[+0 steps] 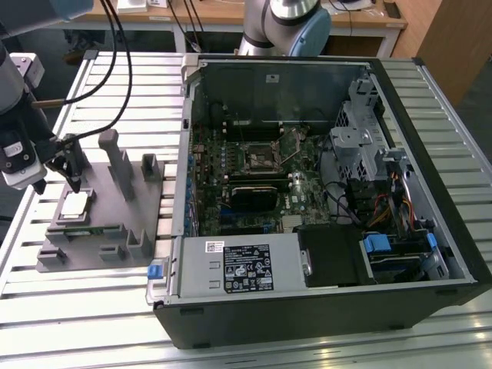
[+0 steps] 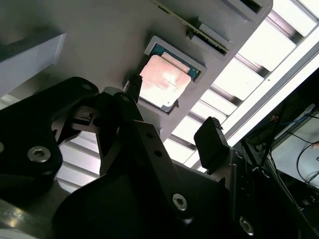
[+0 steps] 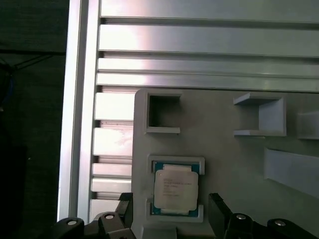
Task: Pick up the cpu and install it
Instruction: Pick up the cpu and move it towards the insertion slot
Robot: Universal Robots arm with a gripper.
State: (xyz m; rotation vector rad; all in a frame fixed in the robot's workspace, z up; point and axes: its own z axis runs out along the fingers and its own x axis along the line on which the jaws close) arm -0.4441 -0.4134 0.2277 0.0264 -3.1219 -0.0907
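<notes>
The gripper (image 2: 172,103) was nearest, its black fingers (image 2: 212,137) spread wide and holding nothing, poised close over the grey fixture (image 2: 99,40). The cpu (image 2: 164,79) lay flat in its square nest on that fixture, silver top up, in line with the gap between the fingers. The open computer case (image 1: 307,315) stood just beside the fixture, on the exterior view's right. Both rested on the slatted table (image 1: 92,307).

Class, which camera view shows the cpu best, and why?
The first wrist view: the cpu lies face-on, whole, in its grey holder. The second wrist view shows it slanted with glare; the exterior view shows it small and distant.
</notes>
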